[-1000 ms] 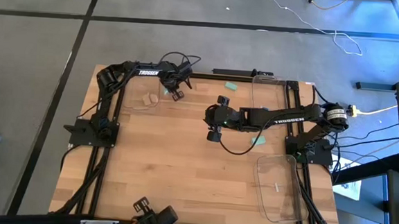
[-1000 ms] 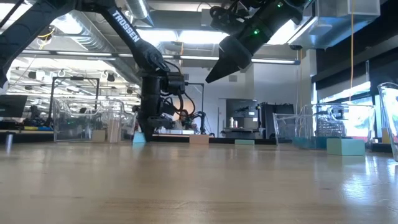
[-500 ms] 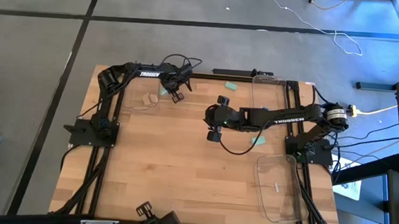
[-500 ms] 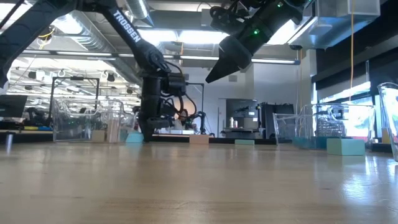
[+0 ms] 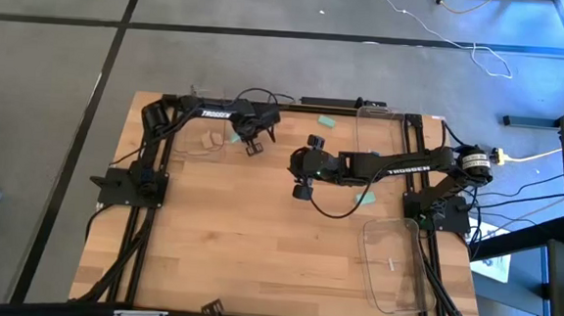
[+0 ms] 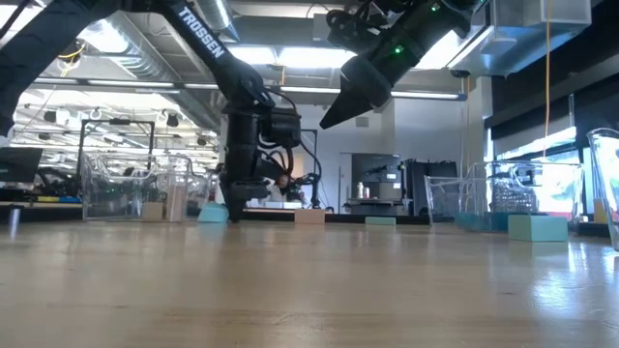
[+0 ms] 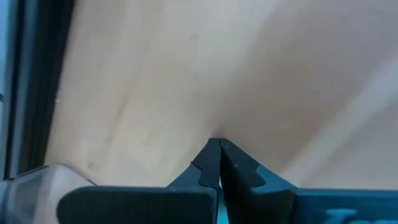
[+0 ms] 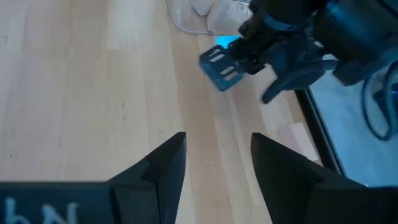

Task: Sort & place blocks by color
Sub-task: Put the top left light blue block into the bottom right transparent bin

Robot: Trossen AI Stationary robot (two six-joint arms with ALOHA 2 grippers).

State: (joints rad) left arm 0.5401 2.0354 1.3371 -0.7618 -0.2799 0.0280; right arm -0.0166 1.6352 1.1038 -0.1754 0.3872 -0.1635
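The left claw [image 5: 254, 137] is closed left of centre on the worktop [image 5: 257, 245]; a blue block [image 8: 225, 42] beside it is mostly hidden, so I cannot tell if it is gripped. The right claw [image 5: 306, 166] hangs open mid-worktop, empty.

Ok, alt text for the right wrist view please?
The right claw hangs open above bare wooden table. Farther off, the left claw is low over the table beside a bright blue block, with a clear tray holding tan blocks just beyond.
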